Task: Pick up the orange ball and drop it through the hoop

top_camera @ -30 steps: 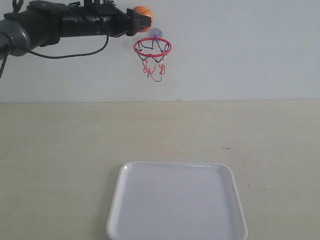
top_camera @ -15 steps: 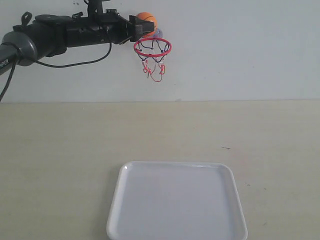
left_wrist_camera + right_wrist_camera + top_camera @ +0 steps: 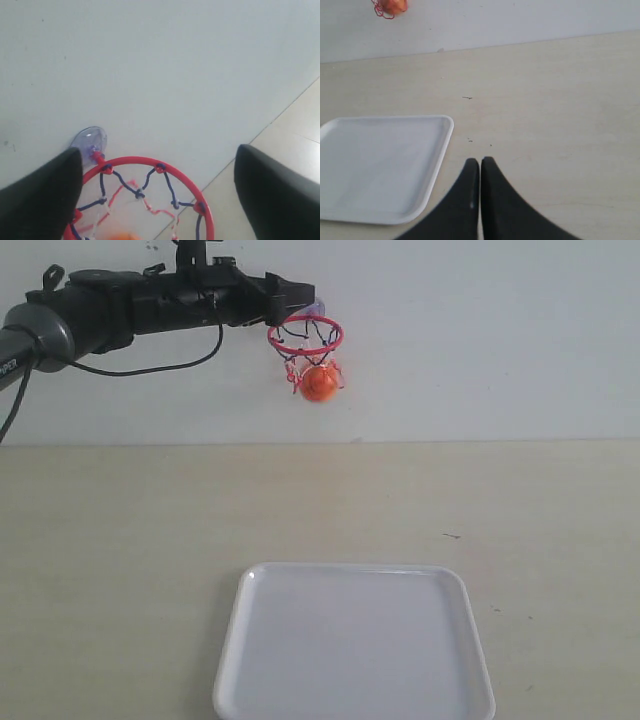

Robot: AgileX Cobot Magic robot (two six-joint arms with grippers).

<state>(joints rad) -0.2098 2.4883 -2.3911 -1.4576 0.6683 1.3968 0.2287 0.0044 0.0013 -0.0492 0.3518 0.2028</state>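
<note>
The orange ball [image 3: 320, 383] hangs in the lower net of the hoop [image 3: 305, 335], below its red rim on the back wall. My left gripper [image 3: 300, 295] is open just above and left of the rim, holding nothing. In the left wrist view the rim [image 3: 150, 165] and its clear suction cup [image 3: 90, 140] lie between the spread fingers [image 3: 45, 200], and a sliver of the ball [image 3: 120, 236] shows at the frame edge. In the right wrist view the right gripper [image 3: 480, 161] is shut and empty over the table, and the ball [image 3: 395, 6] is far off.
A white tray [image 3: 355, 640] lies on the beige table at the front centre, below the hoop; it also shows as the tray [image 3: 380, 165] beside the right gripper. A black cable [image 3: 150, 362] droops from the left arm along the wall.
The left gripper opened and let go of the ball. The ball dropped from above the rim through it into the net. The arm stayed in place.
</note>
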